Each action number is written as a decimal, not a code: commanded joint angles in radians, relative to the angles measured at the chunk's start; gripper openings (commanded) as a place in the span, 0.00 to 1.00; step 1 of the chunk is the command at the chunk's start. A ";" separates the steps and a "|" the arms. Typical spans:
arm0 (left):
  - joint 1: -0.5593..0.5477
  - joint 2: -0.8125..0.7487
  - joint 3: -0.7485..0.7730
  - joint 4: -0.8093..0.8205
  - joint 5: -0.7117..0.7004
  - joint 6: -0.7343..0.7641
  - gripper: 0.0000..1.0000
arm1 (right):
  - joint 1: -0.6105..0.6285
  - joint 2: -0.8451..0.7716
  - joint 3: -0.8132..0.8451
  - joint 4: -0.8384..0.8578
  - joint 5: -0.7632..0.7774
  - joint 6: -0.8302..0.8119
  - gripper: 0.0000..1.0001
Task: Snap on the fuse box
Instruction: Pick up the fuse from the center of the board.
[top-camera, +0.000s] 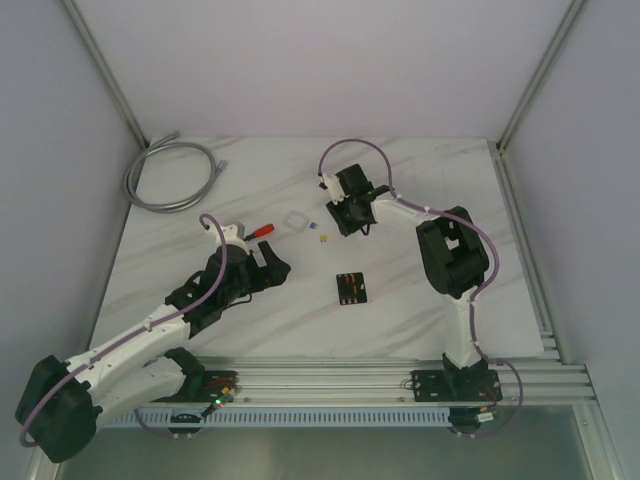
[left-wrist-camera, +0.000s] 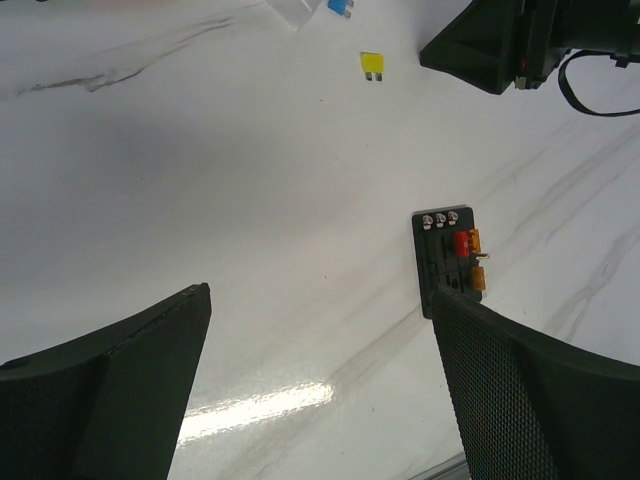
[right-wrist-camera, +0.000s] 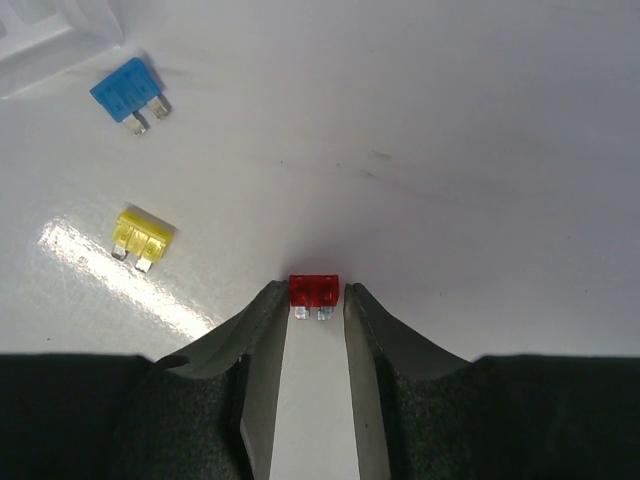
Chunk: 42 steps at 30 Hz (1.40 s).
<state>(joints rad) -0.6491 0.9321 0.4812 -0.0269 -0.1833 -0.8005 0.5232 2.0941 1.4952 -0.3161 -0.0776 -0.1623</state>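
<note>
L pincer (top-camera: 275, 265) wide open, hovering low over tabletop (top-camera: 440, 330), nothing between its fingers. Fuse box (top-camera: 351, 289) lies flat on tabletop between the two arms, just right of L pincer; in L wrist view its near edge is hidden behind the right finger (left-wrist-camera: 520, 390), w/ red & orange fuses seated in it. R pincer (right-wrist-camera: 314, 300) down at tabletop, narrowed around red fuse (right-wrist-camera: 314, 289), tips close on both sides; can't tell if they pinch it. Yellow fuse (right-wrist-camera: 142, 237) & blue fuse (right-wrist-camera: 125, 88) lie loose nearby. Clear cover (top-camera: 294, 221) just left of R pincer.
</note>
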 joint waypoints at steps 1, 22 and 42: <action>0.005 -0.008 0.022 -0.020 0.012 0.001 1.00 | 0.000 0.050 0.026 -0.038 0.010 -0.019 0.35; 0.008 -0.004 0.020 -0.020 0.015 0.000 1.00 | 0.012 0.081 0.044 -0.073 0.107 0.081 0.38; 0.008 -0.015 0.015 -0.020 0.020 -0.006 1.00 | 0.014 0.127 0.078 -0.141 0.152 0.283 0.35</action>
<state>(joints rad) -0.6472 0.9321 0.4812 -0.0307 -0.1726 -0.8005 0.5327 2.1498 1.5822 -0.3546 0.0467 0.0841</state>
